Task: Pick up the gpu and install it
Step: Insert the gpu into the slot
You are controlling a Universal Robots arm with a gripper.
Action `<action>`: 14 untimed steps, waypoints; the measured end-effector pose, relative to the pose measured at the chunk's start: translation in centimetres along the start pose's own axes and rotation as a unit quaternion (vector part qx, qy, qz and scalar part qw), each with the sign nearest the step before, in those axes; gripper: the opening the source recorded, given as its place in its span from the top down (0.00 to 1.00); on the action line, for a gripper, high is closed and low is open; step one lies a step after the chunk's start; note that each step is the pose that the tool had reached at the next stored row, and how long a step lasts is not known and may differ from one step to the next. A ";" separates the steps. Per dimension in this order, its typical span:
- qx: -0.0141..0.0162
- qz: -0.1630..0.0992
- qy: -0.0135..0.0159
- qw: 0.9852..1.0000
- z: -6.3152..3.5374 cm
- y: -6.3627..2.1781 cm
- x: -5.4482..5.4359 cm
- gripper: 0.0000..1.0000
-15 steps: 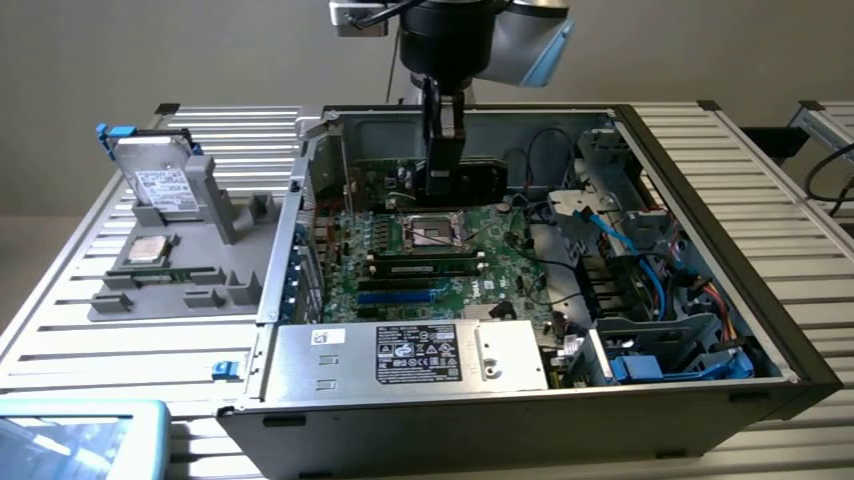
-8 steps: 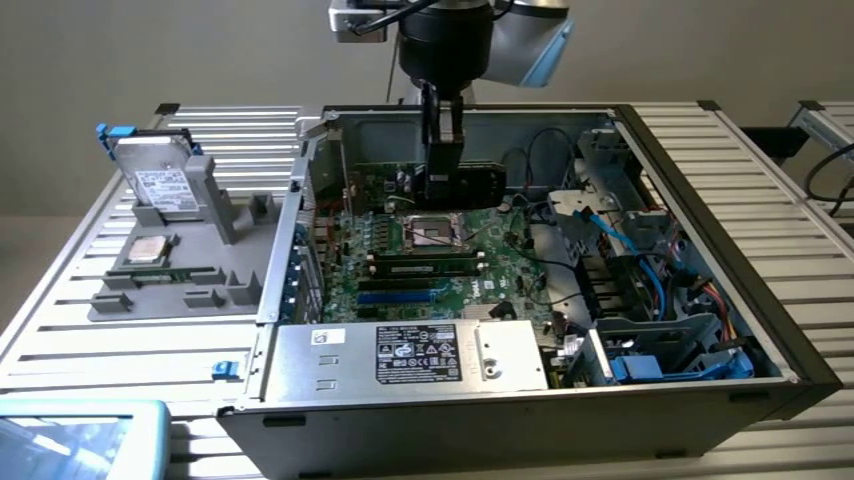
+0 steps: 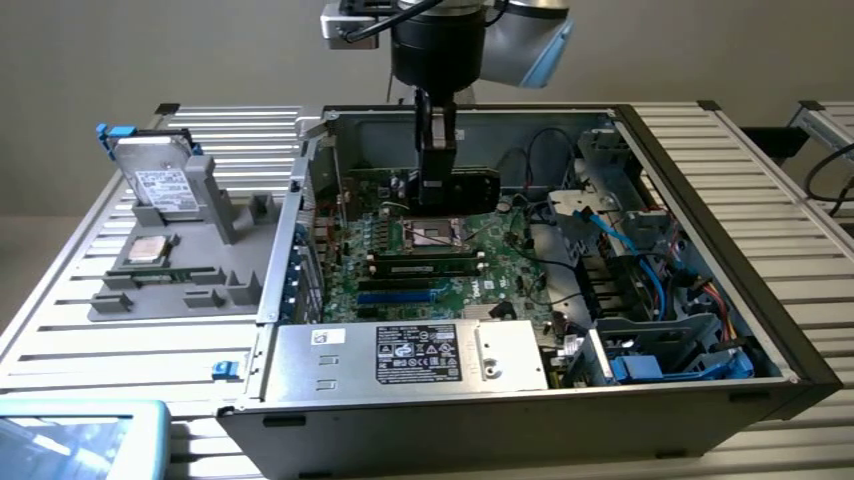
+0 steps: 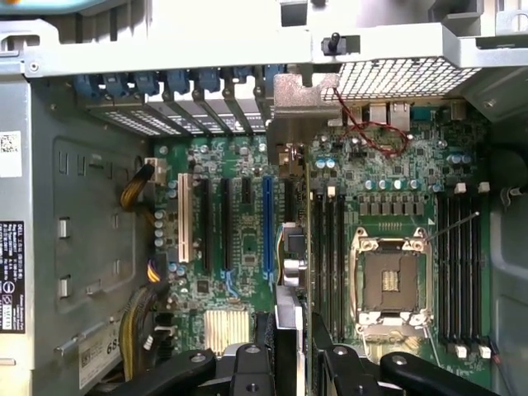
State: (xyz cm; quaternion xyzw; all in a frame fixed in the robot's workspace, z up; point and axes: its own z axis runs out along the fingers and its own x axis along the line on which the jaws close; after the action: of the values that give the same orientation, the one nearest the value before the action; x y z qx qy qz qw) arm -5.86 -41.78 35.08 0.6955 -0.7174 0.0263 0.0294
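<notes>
While the hand [image 3: 437, 160] pinched the gpu [image 3: 470, 188] upright over the motherboard [image 3: 514, 255], between the expansion slots and the CPU socket, the card seemed not yet seated, though its lower edge was hard to make out. A slight skew could land that edge beside the expansion slots [image 4: 224, 223] or snag its bracket on the rear slot covers [image 4: 177, 122]. Room was tight, with memory slots [image 3: 424, 265] toward the case's near edge and cables [image 3: 607, 235] toward the exterior view's right.
</notes>
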 end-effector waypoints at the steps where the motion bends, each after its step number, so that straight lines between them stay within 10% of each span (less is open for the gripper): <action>1: 0.000 0.000 0.000 1.000 0.15 0.16 0.0 0.72; 14: 0.000 0.000 0.000 1.000 2.27 0.82 1.0 0.72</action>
State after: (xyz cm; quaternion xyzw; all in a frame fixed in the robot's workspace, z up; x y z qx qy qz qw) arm -6.72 -42.94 32.90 0.6955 -0.7174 0.0264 0.0297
